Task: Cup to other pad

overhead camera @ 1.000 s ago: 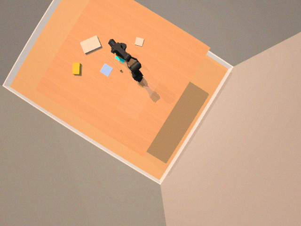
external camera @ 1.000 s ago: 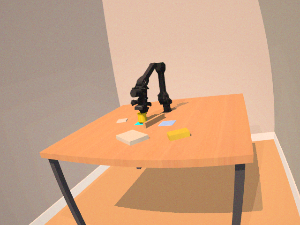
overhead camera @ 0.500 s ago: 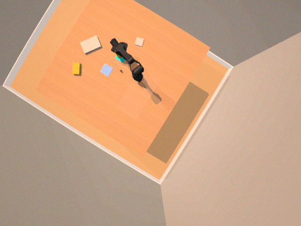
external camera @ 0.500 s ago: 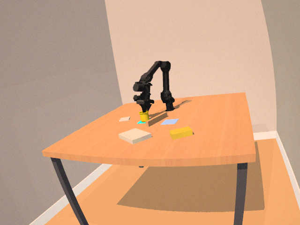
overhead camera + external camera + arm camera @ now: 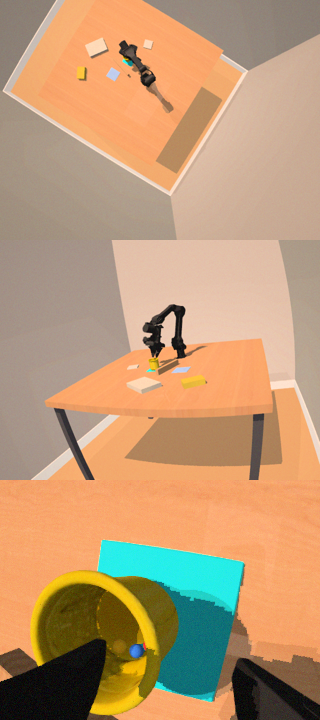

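With the hand (image 5: 130, 53) (image 5: 155, 357) (image 5: 171, 660) a little over half open and gripping nothing, just above the upright yellow cup (image 5: 125, 58) (image 5: 154, 365) (image 5: 150, 597), marbles (image 5: 136, 651) inside, on the cyan pad (image 5: 127, 62) (image 5: 149, 370) (image 5: 170, 562). Close beside the hand, across the way to the pale blue pad (image 5: 113, 74) (image 5: 181, 369), a low wooden barrier (image 5: 128, 75) (image 5: 168, 367). On the tabletop (image 5: 103, 103) (image 5: 103, 389), farther from the hand and on the barrier's far side, a yellow block (image 5: 80, 72) (image 5: 193, 382); nearer, a large cream block (image 5: 96, 47) (image 5: 143, 384).

Jaws (image 5: 155, 356) now higher above cup (image 5: 154, 364) (image 5: 95, 642)
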You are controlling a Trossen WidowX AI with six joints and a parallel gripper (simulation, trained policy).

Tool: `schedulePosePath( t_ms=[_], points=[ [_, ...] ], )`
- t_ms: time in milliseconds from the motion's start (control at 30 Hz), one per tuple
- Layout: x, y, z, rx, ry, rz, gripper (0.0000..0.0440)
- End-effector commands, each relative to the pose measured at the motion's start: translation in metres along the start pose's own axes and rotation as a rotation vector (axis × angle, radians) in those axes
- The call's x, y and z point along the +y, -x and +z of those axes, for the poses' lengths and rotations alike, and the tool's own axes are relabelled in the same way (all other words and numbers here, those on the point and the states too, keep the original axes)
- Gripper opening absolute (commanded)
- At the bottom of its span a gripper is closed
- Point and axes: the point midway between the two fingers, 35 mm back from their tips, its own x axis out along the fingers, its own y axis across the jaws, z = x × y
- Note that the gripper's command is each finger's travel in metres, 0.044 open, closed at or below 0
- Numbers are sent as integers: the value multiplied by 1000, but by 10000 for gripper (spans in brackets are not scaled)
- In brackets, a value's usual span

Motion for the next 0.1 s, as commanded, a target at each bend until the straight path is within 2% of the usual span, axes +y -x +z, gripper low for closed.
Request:
schedulePosePath(
  t_ms=[0,67],
  points=[
    [3,11,3,-5,-10,29,275],
    [4,17,5,-12,-15,46,296]
  ],
)
